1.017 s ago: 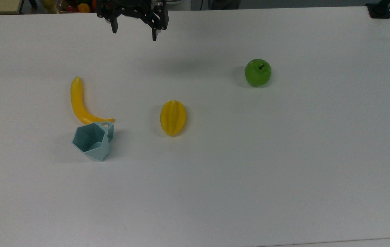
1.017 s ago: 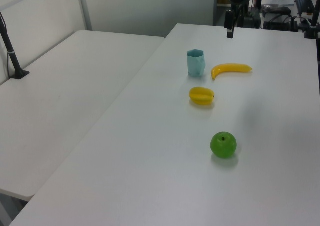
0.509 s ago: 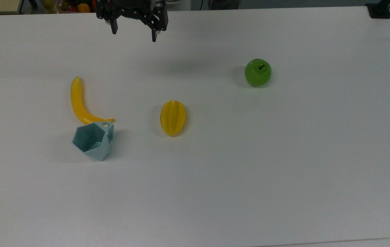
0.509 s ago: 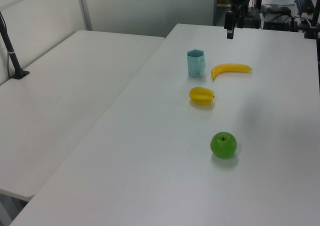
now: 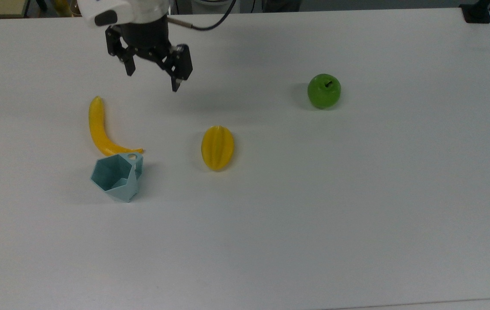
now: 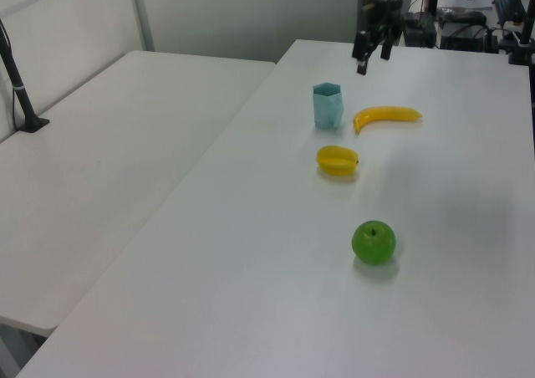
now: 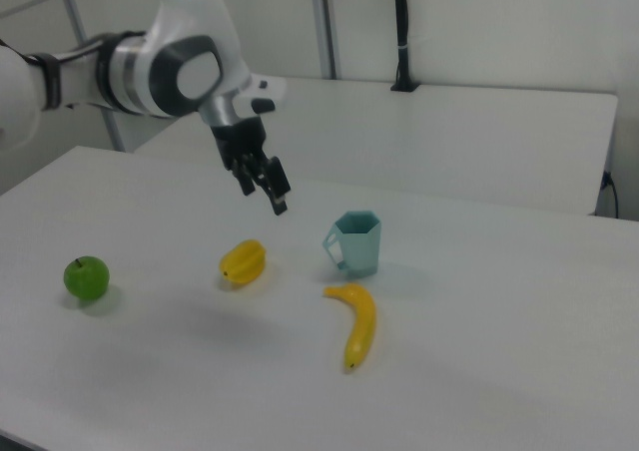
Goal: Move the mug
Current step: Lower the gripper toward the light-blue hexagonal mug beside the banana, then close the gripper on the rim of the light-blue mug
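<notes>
Above the bench (image 5: 357, 193), near its far edge in the top view, the gripper (image 5: 152, 75) hangs in the air with its jaws open and nothing between them. The mug (image 5: 117, 177) stands upright on the bench, well apart from the gripper and closer to the top view's left edge of the bench than to its middle. The tip of the banana (image 5: 100, 130) lies just beside the mug's small handle; whether they touch, I cannot tell. A yellow starfruit (image 5: 217, 147) lies near the mug, toward the middle, and a green apple (image 5: 324, 91) is far off.

I judge the reach has not yet arrived at the mug. The main risk is the banana: a descending finger could land on its tip or push it. The mug's slanted faces may also let the fingers slip, so the light cup could tilt or fall over.
</notes>
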### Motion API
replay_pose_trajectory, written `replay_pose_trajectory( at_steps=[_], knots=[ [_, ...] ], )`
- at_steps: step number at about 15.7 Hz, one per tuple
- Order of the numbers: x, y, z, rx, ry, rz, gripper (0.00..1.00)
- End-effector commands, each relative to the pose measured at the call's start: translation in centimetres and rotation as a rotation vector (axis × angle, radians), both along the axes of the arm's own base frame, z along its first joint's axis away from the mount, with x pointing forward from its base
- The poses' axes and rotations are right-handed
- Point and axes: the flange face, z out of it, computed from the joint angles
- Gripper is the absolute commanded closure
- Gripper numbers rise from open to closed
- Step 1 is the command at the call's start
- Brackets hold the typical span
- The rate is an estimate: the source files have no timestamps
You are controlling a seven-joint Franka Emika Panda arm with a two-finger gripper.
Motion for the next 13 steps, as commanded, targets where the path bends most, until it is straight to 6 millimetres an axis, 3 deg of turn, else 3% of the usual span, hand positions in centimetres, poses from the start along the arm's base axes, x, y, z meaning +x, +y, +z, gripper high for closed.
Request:
replay_pose_trajectory(
  at_steps=[1, 7, 10, 13],
  knots=[
    [2.8, -1.1, -5.4, 0.011, -0.063, -0.171, 0.00],
    [5.7, -3.2, -13.0, -0.028, -0.156, -0.313, 0.07],
    [6.2, -3.9, -15.4, -0.053, -0.182, -0.341, 0.23],
    [6.4, -4.6, -16.3, -0.045, -0.214, -0.351, 0.47]
  ],
)
